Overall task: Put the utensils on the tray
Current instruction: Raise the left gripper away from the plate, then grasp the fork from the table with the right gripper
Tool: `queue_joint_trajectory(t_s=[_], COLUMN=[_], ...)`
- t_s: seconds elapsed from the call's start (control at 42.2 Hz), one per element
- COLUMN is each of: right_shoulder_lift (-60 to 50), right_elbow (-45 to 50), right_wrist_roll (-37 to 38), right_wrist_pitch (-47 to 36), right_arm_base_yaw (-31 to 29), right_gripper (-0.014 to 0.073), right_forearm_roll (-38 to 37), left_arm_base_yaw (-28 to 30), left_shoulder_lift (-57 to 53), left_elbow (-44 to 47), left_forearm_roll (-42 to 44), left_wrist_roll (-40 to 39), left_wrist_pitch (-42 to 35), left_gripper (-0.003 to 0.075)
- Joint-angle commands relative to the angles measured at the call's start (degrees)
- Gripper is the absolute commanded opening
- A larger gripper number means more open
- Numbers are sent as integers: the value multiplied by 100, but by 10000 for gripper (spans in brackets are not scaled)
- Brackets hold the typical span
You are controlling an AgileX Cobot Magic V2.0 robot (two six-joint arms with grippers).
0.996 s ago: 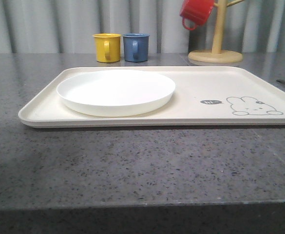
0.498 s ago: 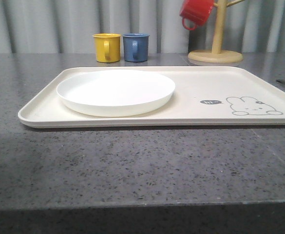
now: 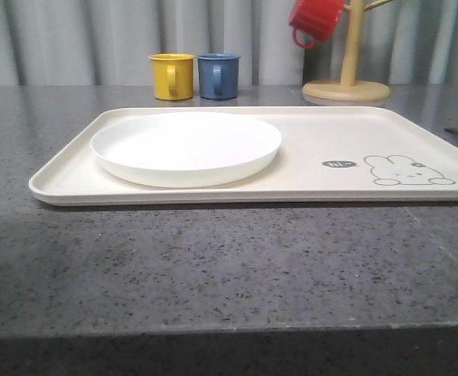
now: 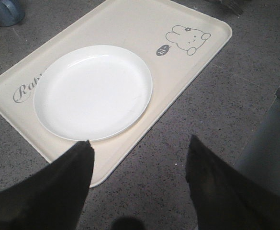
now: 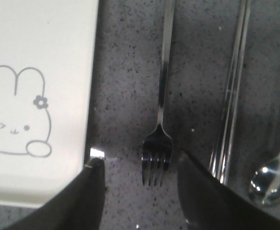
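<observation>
The right gripper (image 5: 139, 172) hangs with jaws spread and empty astride the fork (image 5: 158, 143); the chopsticks (image 5: 231, 96) and spoon (image 5: 274, 177) lie just outside them on the counter (image 5: 125, 72). The left gripper (image 4: 139, 158), jaws likewise apart and empty, is near the white plate (image 4: 93, 92) on the tray (image 4: 130, 24).

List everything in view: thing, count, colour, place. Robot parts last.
tray: one, cream, on the grey table, rabbit drawing at its right end
plate: one, white, on the tray's left half
fork: one, silver, on the table beside the tray's rabbit end
chopsticks: one pair, silver, on the table beyond the fork from the tray
spoon: one, silver, on the table beyond the chopsticks
mugs: yellow and blue, side by side behind the tray; red, hanging on the stand
mug stand: one, pale wood, back right
table: grey speckled
left gripper: open, over the tray's near edge
right gripper: open, above the fork's tines
</observation>
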Motion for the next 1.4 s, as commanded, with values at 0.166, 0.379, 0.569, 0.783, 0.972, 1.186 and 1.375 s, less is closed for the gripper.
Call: queue_joint_trajectory(t_s=[0.166, 0.379, 0.569, 0.783, 0.972, 1.186, 1.375], right_shoulder_lift=[842, 1304, 1474, 1594, 1594, 1563, 1051], right_elbow=[-762, -982, -982, -982, -982, -987, -994], right_wrist_roll=[-102, -120, -132, -132, -132, -132, -132], right_wrist_pitch=[35, 46, 14, 27, 21, 9, 47], right_arm_base_yaw=[-58, -99, -129, -164, -164, -164, 14], right_gripper=[317, 316, 270, 231, 99, -4, -4], right_forearm_roll=[-116, -130, -159, -163, -163, -163, 251], left_arm_base_yaw=[-37, -37, -37, -37, -37, -37, -37], left_shoulder_lift=[-20, -20, -20, -20, -20, -20, -20], left_elbow=[-140, -140, -140, -140, -140, -140, -140], left_forearm_roll=[-26, -26, -26, -26, -26, -26, -26], left_wrist_roll=[-57, -57, -57, -57, -57, -57, -57], left_wrist_pitch=[-442, -442, -442, -442, -442, -442, -442], left_gripper=[421, 421, 421, 421, 421, 421, 421])
